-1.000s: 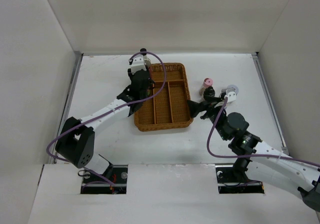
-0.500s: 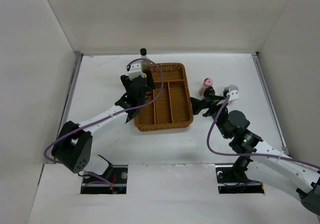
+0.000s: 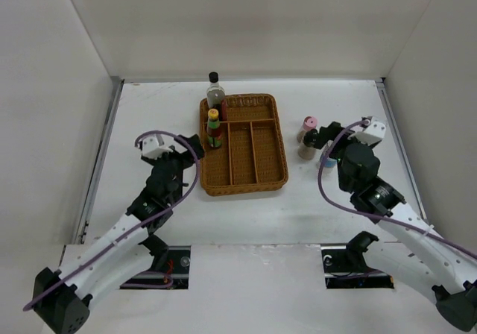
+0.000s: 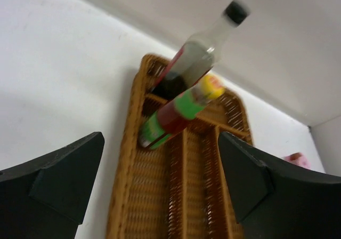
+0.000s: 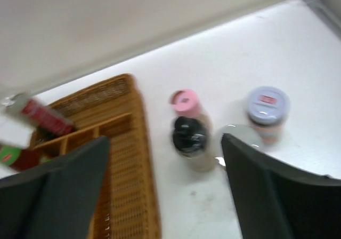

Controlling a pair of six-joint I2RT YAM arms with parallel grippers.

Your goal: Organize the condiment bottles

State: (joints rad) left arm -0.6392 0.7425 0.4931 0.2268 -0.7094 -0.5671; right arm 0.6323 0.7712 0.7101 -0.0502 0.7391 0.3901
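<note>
A tall black-capped bottle (image 3: 215,89) (image 4: 205,49) stands in the far left corner of the wicker tray (image 3: 261,179) (image 4: 125,196). Just in front of it, a yellow-capped bottle (image 3: 214,129) (image 4: 176,113) stands in the left compartment. My left gripper (image 3: 188,161) (image 4: 160,153) is open and empty, left of the tray and apart from both. Right of the tray stand a pink-lidded bottle (image 3: 310,123) (image 5: 185,101), a dark-capped stubby bottle (image 3: 306,150) (image 5: 189,136), a pale-lidded jar (image 5: 234,136) and a lavender-lidded jar (image 5: 267,103). My right gripper (image 3: 325,145) (image 5: 165,143) hangs open over them, holding nothing.
White walls (image 3: 246,28) close in the table at the back and on both sides. The tray's middle and right compartments (image 3: 257,151) hold nothing. The pink lid (image 4: 295,159) shows beyond the tray's right rim in the left wrist view.
My left gripper has opened, left the yellow-capped bottle standing in the tray and drawn back to the near left. My right gripper has shifted a little to the right over the jars.
</note>
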